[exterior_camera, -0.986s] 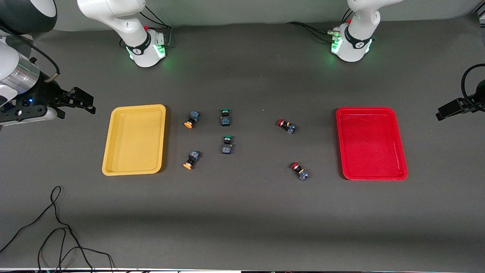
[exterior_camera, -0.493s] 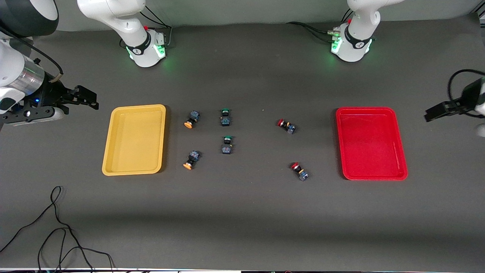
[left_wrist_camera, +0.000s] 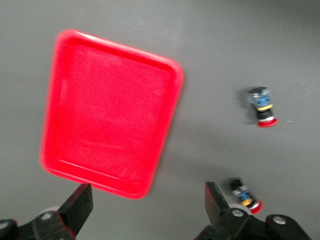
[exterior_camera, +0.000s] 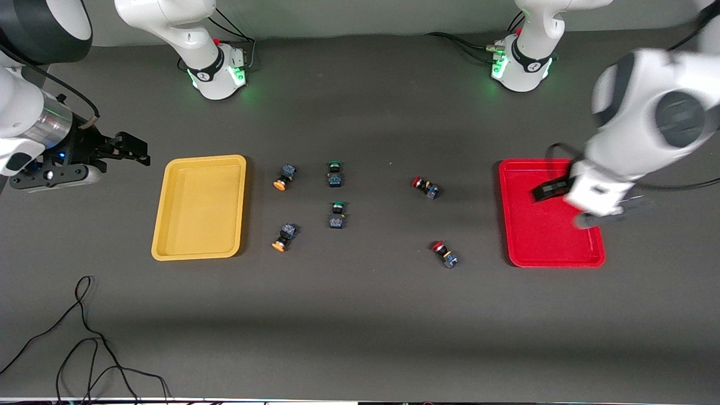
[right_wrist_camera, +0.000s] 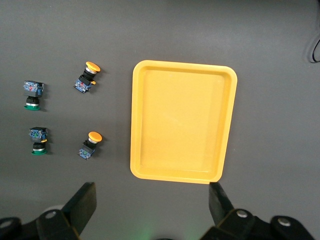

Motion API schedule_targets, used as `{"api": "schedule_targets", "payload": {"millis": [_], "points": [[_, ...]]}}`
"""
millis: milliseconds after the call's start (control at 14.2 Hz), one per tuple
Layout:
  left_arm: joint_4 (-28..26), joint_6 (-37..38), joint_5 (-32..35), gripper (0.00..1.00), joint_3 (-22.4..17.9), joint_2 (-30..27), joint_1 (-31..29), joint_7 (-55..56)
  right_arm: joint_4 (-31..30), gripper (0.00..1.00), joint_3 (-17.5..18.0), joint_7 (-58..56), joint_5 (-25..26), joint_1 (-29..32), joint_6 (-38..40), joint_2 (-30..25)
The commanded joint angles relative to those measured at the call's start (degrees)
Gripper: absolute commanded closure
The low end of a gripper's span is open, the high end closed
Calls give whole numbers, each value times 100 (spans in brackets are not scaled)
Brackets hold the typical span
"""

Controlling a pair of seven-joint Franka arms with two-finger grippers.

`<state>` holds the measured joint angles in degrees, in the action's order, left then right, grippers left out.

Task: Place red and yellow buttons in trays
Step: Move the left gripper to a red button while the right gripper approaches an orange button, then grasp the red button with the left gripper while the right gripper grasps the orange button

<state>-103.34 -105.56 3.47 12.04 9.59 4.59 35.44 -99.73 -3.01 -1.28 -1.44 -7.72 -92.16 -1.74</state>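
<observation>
Read the table in the front view as a dial, twelve at the robots' bases. Nearest the camera, at about seven o'clock, a loose black cable [exterior_camera: 84, 337] loops on the dark table [exterior_camera: 360, 326] and runs out of the picture, so its ends are cut off.

Next come the nearer red button [exterior_camera: 444, 254], at about four, and the nearer yellow button [exterior_camera: 283, 237], at about eight. Both lie on their sides on bare cloth. The yellow tray [exterior_camera: 199, 208] lies at nine and the red tray [exterior_camera: 534, 236] at three; no button is in either.

At the dial's middle the two green buttons [exterior_camera: 336, 215] lie one farther than the other. The farther yellow button [exterior_camera: 284, 176] lies at ten and the farther red button [exterior_camera: 424, 187] at two. Their markings are too small to read.

The left gripper [left_wrist_camera: 146, 200] hangs over the red tray, its pincer spread wide and holding nothing. In the front view its wrist hides the tray's two o'clock corner and part of that rim, and the fingers are hard to make out there. In the left wrist view both red buttons show, one close against a finger [left_wrist_camera: 212, 202].

The right gripper [exterior_camera: 140, 153] hangs over bare table farther out along nine, beside the yellow tray. It is wide apart and empty, and its arm is cut off at the picture's edge.
</observation>
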Motion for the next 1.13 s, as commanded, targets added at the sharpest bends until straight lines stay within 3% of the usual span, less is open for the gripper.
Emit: {"api": "schedule_targets", "payload": {"millis": [0, 282, 493, 775, 1056], "points": [[42, -210, 399, 0, -88, 551, 681, 972, 77, 0, 46, -48, 38, 25, -39, 103], [42, -711, 427, 0, -96, 1228, 1095, 1929, -46, 0, 63, 363, 21, -203, -161, 209], [42, -1124, 462, 0, -96, 1659, 1490, 3641, -493, 0, 63, 488, -5, -362, -722, 227], [7, -1308, 462, 0, -96, 1976, 1851, 4873, -1161, 0, 63, 1225, -391, -712, -1242, 218], [-669, -1836, 480, 0, -96, 1950, 1984, 5481, -2022, 0, 63, 2102, -480, -1301, -2252, 253]]}}
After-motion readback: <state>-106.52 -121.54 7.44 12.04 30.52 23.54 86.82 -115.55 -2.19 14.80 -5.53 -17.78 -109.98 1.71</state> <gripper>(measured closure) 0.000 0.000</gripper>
